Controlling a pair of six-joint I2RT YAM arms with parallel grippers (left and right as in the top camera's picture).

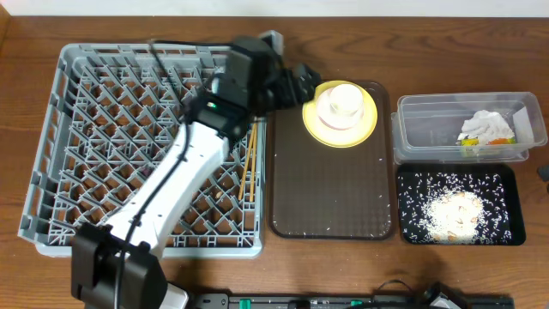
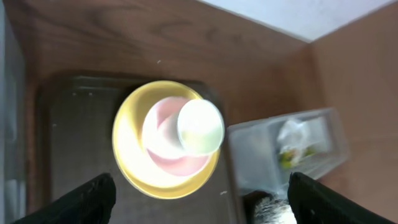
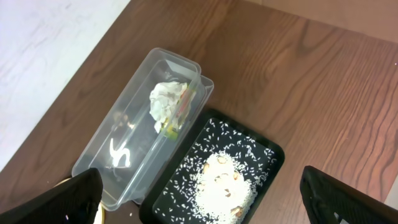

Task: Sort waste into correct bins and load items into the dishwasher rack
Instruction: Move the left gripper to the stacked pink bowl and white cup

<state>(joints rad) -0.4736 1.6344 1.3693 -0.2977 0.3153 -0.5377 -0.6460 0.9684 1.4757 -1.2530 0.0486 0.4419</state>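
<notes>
Now, w/ tissue & wrapper in tub, rice in black tray, chopsticks in rack, dish loading seems in hand: L gripper, fingers apart & empty, hovers by plate on brown tray, likely needing to descend and pinch its cup; R gripper, also apart, away from tub.

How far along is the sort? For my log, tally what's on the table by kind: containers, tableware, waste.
Containers: 4 (dishwasher rack, brown serving tray, clear tub, black tray)
Tableware: 4 (yellow plate, pink bowl, cup, chopsticks pair)
Waste: 3 (tissue, snack wrapper, rice scraps)
Total: 11
</notes>
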